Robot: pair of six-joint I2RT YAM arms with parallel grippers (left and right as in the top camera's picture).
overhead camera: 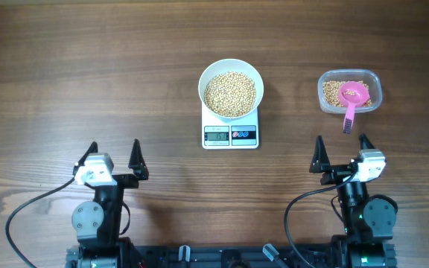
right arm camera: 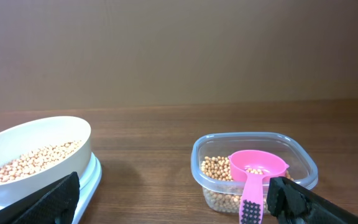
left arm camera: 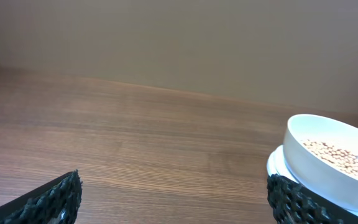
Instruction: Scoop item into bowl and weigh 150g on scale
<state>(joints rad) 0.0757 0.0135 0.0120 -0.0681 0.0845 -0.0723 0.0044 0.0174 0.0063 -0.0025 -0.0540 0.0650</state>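
The white bowl (overhead camera: 230,91), heaped with tan beans (overhead camera: 230,94), stands on the white scale (overhead camera: 230,135) at the table's centre; the bowl (left arm camera: 328,158) also shows at the right of the left wrist view, and at the left of the right wrist view (right arm camera: 36,155). More beans (right arm camera: 219,169) lie in a clear tub (overhead camera: 349,91) with a pink scoop (overhead camera: 352,99) resting in it, handle over the near rim. My left gripper (overhead camera: 115,155) is open at the near left, holding nothing. My right gripper (overhead camera: 342,152) is open just in front of the tub, empty.
Bare wooden tabletop (overhead camera: 88,74) stretches left of the scale. Black cables (overhead camera: 21,216) trail from both grippers at the near edge. A plain wall (right arm camera: 179,50) rises behind the table.
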